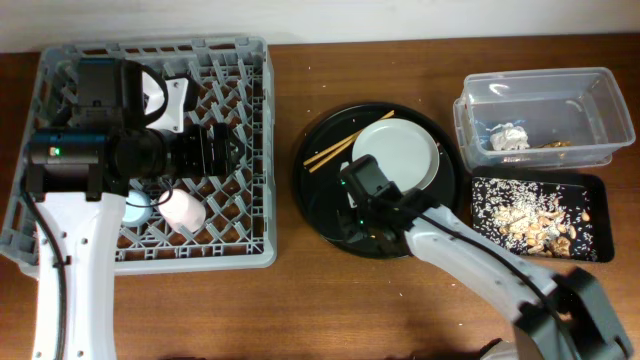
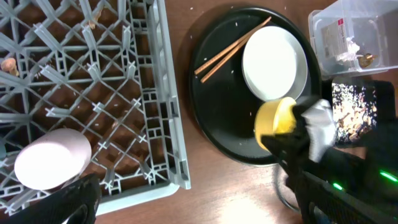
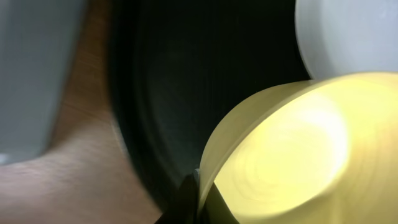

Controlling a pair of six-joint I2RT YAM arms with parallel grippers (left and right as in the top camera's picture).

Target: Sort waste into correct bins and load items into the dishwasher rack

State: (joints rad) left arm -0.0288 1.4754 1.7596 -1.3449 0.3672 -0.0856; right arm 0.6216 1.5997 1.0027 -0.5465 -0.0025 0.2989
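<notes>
Grips the yellow bowl [image 2: 277, 121] by its rim with the right gripper [image 3: 198, 186], fingers pinched on the thin edge. Holds it over the near side of the round black tray [image 1: 320, 190], right at the edge of the pale plate [image 1: 397, 152]; cannot tell whether it touches the tray.

Shows the plate lying flat toward the tray's far side, with the wooden chopsticks [image 1: 345, 143] slanting just beside it on the left.

Hangs the left arm over the grey dishwasher rack [image 1: 255, 90] at the left of the wooden table [image 1: 300, 300]. Leaves the left gripper [image 1: 222, 148] wide open, with only the dark edges of its fingers in the wrist view.

Finds the pink cup [image 1: 185, 210] and the light-blue cup [image 1: 138, 205] side by side in the rack's near rows, the blue one half hidden under the arm.

Sets the clear tub [image 1: 590, 100] at the far right, with a crumpled white paper wad [image 1: 508, 137] inside. Lays the shallow black bin tray [image 1: 600, 190] just in front of it, strewn with beige food scraps [image 1: 540, 215].
</notes>
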